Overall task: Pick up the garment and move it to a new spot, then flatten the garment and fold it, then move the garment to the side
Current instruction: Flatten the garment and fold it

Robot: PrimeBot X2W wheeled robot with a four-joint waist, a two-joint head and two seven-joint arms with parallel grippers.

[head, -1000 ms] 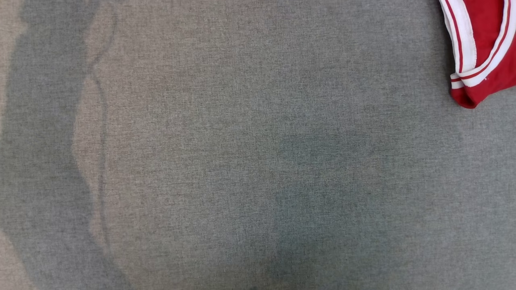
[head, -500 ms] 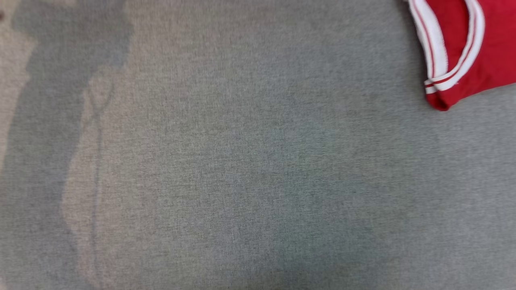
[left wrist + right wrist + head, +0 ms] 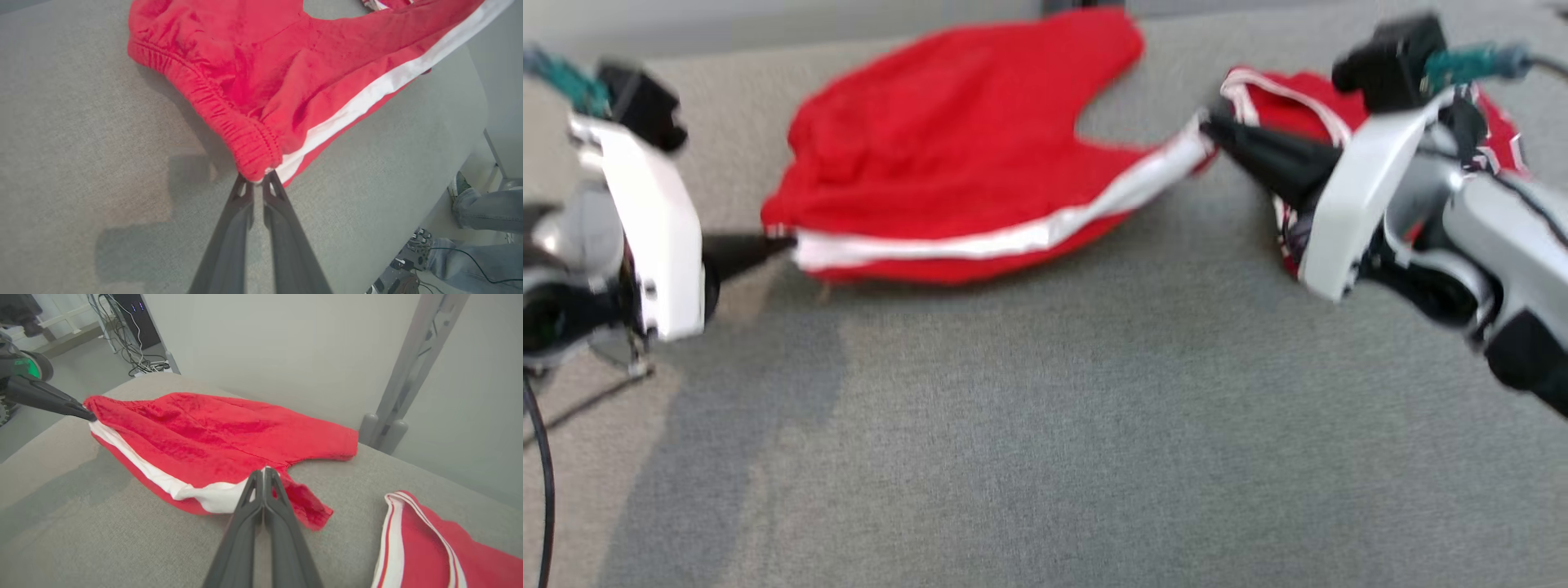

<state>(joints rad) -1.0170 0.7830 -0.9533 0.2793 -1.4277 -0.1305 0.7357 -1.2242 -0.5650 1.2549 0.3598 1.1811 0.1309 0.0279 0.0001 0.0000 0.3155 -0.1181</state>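
Three views sharing the red shorts (image 3: 947, 163)
The head camera looks forward and down across the grey table (image 3: 1045, 457) from its near edge. Both wrist cameras sit low and close at opposite ends of the shorts, angled inward and toward the table's far side.

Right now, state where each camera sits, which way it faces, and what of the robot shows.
Head view: on the head, facing forward and down at the grey surface; left gripper and right gripper pinch the red shorts at opposite ends.
Left wrist view: along its own fingers, at the waistband corner.
Right wrist view: along its own fingers, at the leg hem; second red garment beside.
Shared: all show the shorts; the right wrist view also shows the left gripper.
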